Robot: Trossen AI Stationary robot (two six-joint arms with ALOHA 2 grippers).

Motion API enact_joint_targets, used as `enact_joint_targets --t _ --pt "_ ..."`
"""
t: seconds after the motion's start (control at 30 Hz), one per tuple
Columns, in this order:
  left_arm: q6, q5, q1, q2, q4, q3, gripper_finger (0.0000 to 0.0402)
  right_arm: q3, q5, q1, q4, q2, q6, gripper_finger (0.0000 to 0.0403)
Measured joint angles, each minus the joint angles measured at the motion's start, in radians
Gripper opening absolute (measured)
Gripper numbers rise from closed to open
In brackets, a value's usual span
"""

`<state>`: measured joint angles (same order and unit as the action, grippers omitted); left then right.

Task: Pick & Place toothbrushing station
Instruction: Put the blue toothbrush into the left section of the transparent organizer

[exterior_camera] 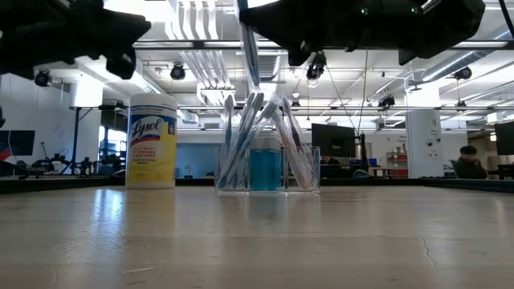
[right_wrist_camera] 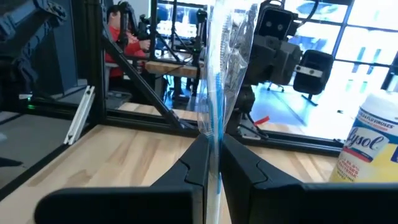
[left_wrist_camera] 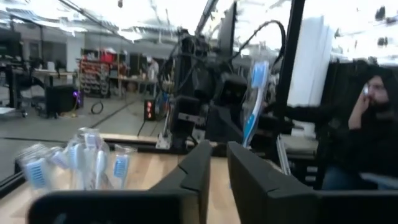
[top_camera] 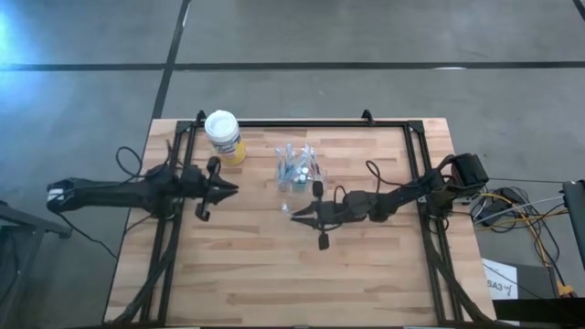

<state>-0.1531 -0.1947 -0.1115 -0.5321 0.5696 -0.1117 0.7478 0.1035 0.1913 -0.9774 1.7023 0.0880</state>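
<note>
A wrapped blue toothbrush is being held upright above the wooden slatted table by the right gripper.

The right gripper's two dark fingers are being kept nearly closed, pinched on the slim toothbrush in its clear plastic wrapper, just beside the small clear plastic holder, on its near side in the high view. The holder is being shown standing upright near the middle of the table's far half, packed with slim blue and white toothbrushes leaning at angles around a blue piece in the centre. A yellow canister with a white lid, labelled Lysol, is being seen standing near the holder on its left. The left gripper is being held off the table beside the canister, its fingers close together with nothing between them. A seated person is being shown beyond the table.
</note>
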Motion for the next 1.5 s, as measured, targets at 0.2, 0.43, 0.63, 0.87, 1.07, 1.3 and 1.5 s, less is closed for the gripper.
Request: enact_joint_targets --t 0.2,0.43,0.63,0.87,1.07,1.3,1.5 --pt "0.068 -0.030 0.020 -0.155 0.031 -0.107 0.0122 0.009 0.000 -0.003 0.001 0.000 0.002 0.0022" --pt "0.069 -0.032 0.036 -0.319 0.062 -0.219 0.0200 0.010 0.001 -0.003 0.000 0.000 0.002 0.0023" --pt "0.078 -0.059 0.066 -0.469 0.062 -0.317 0.0212 0.010 0.011 -0.004 0.000 0.000 0.001 0.0023" --pt "0.073 -0.058 0.094 -0.626 0.149 -0.394 0.0211 0.010 0.065 -0.005 0.001 0.000 -0.006 0.0023" --pt "0.066 -0.058 0.104 -0.719 0.252 -0.416 0.0211 0.010 0.084 -0.004 0.001 0.001 -0.009 0.0023" --pt "0.048 -0.103 0.112 -0.798 0.251 -0.466 0.0211 0.010 0.084 -0.005 0.001 0.001 -0.009 0.0023" --pt "0.051 -0.108 0.132 -0.841 0.251 -0.512 0.0208 0.010 0.112 -0.005 0.007 0.001 -0.009 0.0023"
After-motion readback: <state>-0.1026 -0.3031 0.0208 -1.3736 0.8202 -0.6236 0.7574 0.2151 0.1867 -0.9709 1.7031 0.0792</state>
